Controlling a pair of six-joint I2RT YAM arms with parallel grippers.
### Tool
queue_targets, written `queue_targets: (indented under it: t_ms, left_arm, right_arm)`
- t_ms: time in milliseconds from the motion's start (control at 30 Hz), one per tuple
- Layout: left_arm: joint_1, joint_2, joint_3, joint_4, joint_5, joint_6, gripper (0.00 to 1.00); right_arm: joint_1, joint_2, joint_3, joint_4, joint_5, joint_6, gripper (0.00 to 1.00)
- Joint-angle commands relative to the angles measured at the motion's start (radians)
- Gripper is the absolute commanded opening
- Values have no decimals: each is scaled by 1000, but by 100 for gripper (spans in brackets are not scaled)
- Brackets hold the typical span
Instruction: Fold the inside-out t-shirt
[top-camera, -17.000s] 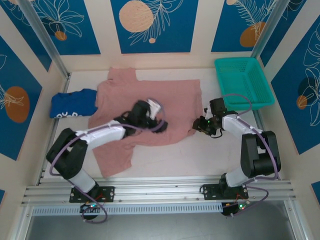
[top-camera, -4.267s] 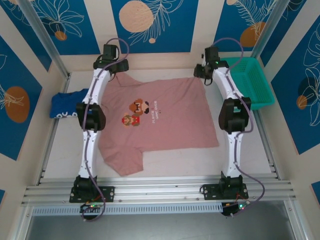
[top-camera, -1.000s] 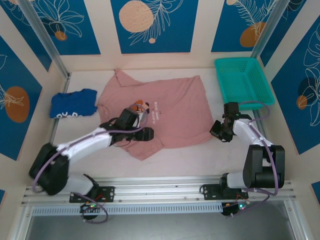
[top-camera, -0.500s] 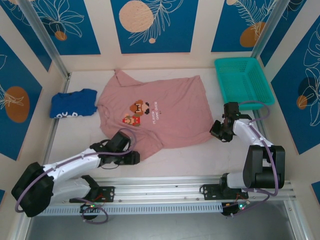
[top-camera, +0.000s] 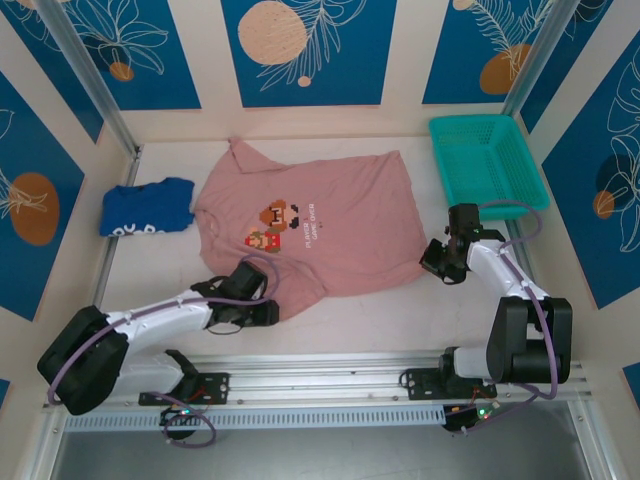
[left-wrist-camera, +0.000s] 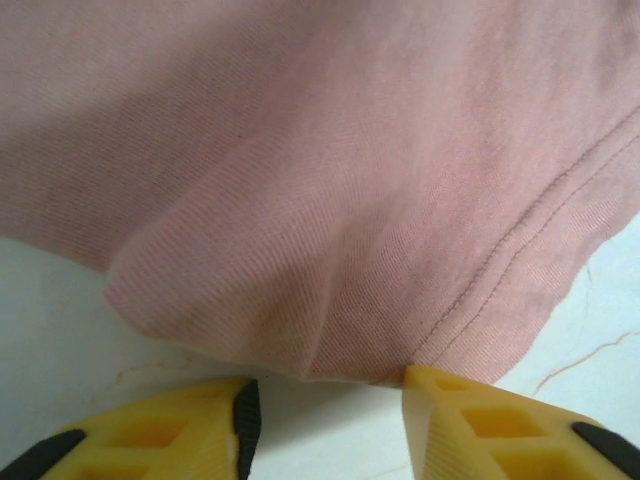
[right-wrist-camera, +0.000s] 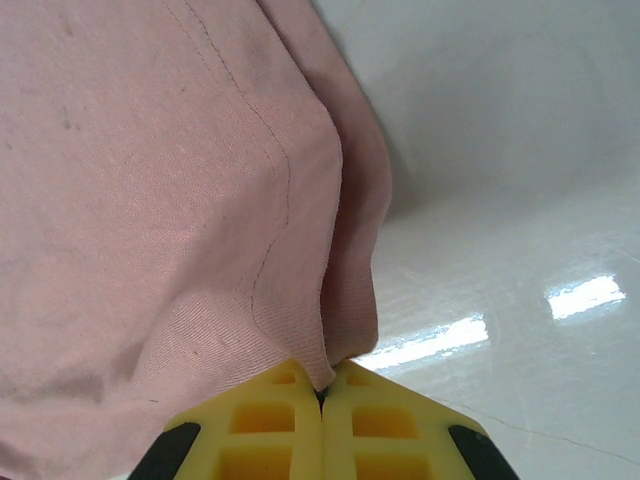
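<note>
The inside-out t-shirt (top-camera: 330, 225), dusty pink, lies spread on the white table with a small colourful print (top-camera: 283, 226) showing. My left gripper (top-camera: 270, 313) sits low at the shirt's front-left corner. In the left wrist view its jaws (left-wrist-camera: 330, 405) stand open, and the stitched hem corner (left-wrist-camera: 470, 310) lies just ahead of them, brushing the right fingertip (left-wrist-camera: 425, 385). My right gripper (top-camera: 431, 262) is at the front-right corner. In the right wrist view it (right-wrist-camera: 322, 388) is shut on a pinched fold of the shirt's edge (right-wrist-camera: 345, 300).
A folded royal-blue garment (top-camera: 148, 207) lies at the left edge of the table. A teal basket (top-camera: 487, 165) stands at the back right. Metal rails (top-camera: 320, 385) run along the near edge, and walls close in the other sides.
My left gripper has come off the shirt's middle, moved toward the front-left corner and narrowed its jaws. The right gripper has closed on the shirt's front-right corner.
</note>
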Motion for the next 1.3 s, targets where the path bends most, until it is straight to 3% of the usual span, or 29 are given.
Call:
queue_targets:
  t_ms: [0,767,1067,1267]
  left_arm:
    - [-7,71,27,235,32,13,39]
    - [-9,-14,87,125,33,5,40]
    - [-16,29,101,38,-45,28,45]
    - [-32,78,94,64,-18,29,41]
  right_arm:
    - [4,-15,-1,-12,-28,-17,0]
    - [4,-17,-6,-7,-27,-18,0]
    - [4,-17,-7,-7,-31,-20,0]
    - [4,-16,-7,-4,-32,-20,0]
